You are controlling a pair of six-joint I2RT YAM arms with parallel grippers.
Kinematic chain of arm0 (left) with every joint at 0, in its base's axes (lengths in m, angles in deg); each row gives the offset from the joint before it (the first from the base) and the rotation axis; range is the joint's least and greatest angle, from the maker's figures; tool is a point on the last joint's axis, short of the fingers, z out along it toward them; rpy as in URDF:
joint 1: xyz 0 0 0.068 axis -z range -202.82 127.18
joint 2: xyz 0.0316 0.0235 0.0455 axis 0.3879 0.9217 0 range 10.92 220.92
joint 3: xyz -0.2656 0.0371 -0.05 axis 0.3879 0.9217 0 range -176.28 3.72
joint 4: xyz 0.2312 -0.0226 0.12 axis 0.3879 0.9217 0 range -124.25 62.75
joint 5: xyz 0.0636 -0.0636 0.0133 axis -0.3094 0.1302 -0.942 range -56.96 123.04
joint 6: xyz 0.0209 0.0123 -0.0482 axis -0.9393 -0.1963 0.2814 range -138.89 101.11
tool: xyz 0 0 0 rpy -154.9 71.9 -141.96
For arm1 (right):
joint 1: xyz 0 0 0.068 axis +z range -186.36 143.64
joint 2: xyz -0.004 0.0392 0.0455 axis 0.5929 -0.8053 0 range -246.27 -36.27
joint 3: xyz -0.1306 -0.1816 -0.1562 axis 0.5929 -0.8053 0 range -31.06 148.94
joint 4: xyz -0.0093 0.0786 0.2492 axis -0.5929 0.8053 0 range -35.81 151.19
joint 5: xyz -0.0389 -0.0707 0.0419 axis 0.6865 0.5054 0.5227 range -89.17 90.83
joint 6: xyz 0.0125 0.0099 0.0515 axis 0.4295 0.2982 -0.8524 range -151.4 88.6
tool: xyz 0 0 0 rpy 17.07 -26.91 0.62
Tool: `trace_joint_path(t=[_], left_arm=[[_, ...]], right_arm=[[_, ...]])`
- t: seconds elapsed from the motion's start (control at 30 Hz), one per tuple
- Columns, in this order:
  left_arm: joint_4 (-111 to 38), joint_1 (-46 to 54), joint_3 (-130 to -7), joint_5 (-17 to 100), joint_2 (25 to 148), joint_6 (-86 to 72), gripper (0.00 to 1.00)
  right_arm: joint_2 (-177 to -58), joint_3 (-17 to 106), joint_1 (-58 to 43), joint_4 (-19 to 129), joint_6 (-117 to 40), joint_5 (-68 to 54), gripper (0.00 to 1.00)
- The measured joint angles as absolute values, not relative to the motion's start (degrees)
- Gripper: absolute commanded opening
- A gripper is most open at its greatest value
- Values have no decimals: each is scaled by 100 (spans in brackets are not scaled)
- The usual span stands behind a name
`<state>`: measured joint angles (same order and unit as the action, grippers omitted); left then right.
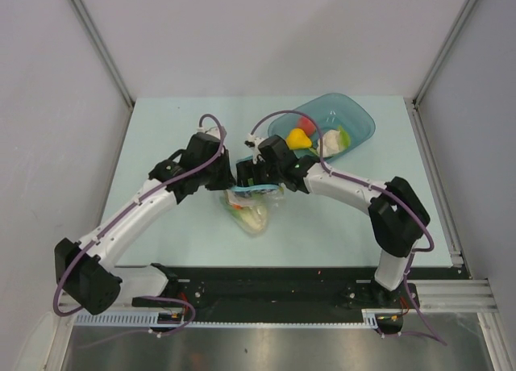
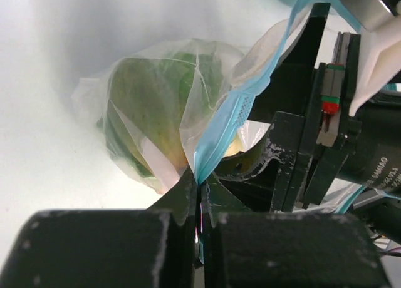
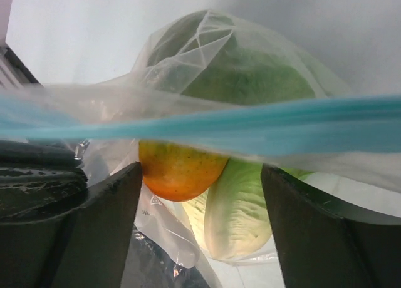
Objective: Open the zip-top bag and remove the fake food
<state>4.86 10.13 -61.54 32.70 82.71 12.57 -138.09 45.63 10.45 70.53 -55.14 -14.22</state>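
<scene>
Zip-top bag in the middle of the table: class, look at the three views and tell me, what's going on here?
Both arms meet at the zip-top bag. The left gripper is pinched shut on its blue zip strip, while the right gripper sits open at the mouth, clamping nothing visible. A green cabbage and an orange fruit are inside the bag. A yellow piece and a whitish piece lie in the teal tray behind.

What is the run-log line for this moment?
left gripper: shut on clear crinkly zip-top bag | right gripper: open | green plastic cabbage, round orange fruit: inside bag
</scene>
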Motion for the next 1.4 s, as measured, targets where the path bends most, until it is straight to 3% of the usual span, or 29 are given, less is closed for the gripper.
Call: trace_joint_path(t=[0.2, 0.33, 0.43, 0.53, 0.57, 0.63, 0.67, 0.83, 1.2, 1.23, 1.4], left_arm=[[571, 943, -5898, 3126, 8070, 1255, 0], [613, 895, -5841, 2999, 7987, 1249, 0], [611, 869, -5771, 2945, 7906, 1249, 0], [582, 847, -5664, 2875, 7793, 1249, 0], [578, 842, -5631, 2862, 7758, 1249, 0], [602, 840, -5599, 2899, 7705, 1262, 0], [604, 851, -5592, 2986, 7686, 1260, 0], [608, 810, -5561, 3174, 7627, 1260, 0], [608, 471, -5526, 3297, 7570, 1260, 0], [598, 462, -5526, 3351, 7565, 1260, 0], [383, 460, -5496, 3832, 7565, 1257, 1]], right_arm=[[-14139, 4563, 1154, 6769, -5517, -1793, 92], [-14327, 4563, 1206, 6441, -5525, -2029, 90], [-14436, 4563, 1211, 6185, -5543, -2233, 78], [-14558, 4563, 1239, 5873, -5661, -2425, 60], [-14600, 4563, 1254, 5779, -5704, -2482, 49], [-14661, 4561, 1272, 5650, -5783, -2530, 39], [-14679, 4561, 1279, 5584, -5836, -2530, 29], [-14674, 4558, 1281, 5582, -5833, -2477, 0], [-13896, 4556, 1281, 6415, -5593, -1944, 1], [-13826, 4556, 1283, 6517, -5586, -1885, 9], [-13747, 4556, 1285, 6959, -5503, -1619, 25]])
